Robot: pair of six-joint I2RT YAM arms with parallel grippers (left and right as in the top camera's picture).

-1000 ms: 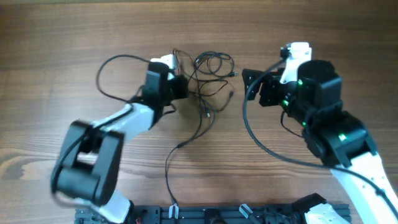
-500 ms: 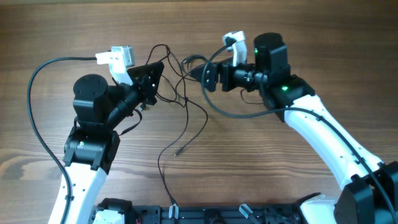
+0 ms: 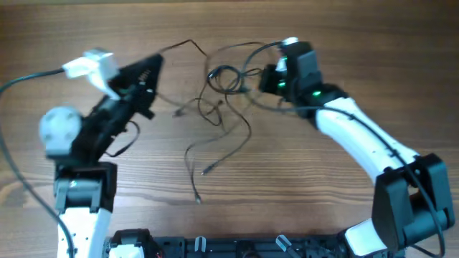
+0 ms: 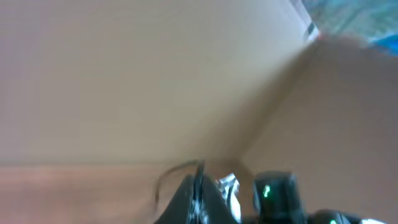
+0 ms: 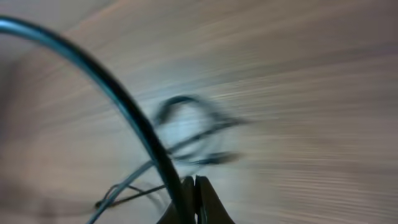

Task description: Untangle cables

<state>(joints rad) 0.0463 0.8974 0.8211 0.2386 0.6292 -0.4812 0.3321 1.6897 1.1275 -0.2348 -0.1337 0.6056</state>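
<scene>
Left claw [image 3: 156, 59] closed, apparently on a cable [image 3: 188, 43]; right claw [image 5: 193, 186] closed beside the tangle [image 3: 226, 77].

Lab bench, wooden table [image 3: 401, 43], robot arms [image 3: 358, 136]

The overhead camera looks straight down on the table [image 3: 344, 29], with both arms in frame. The left wrist camera tilts up toward a pale wall [image 4: 124, 81] and the right arm [image 4: 273, 196], which is also seen from overhead. The right wrist camera skims the tabletop up close, sharing the cables [image 5: 186, 121] with the overhead view.
</scene>
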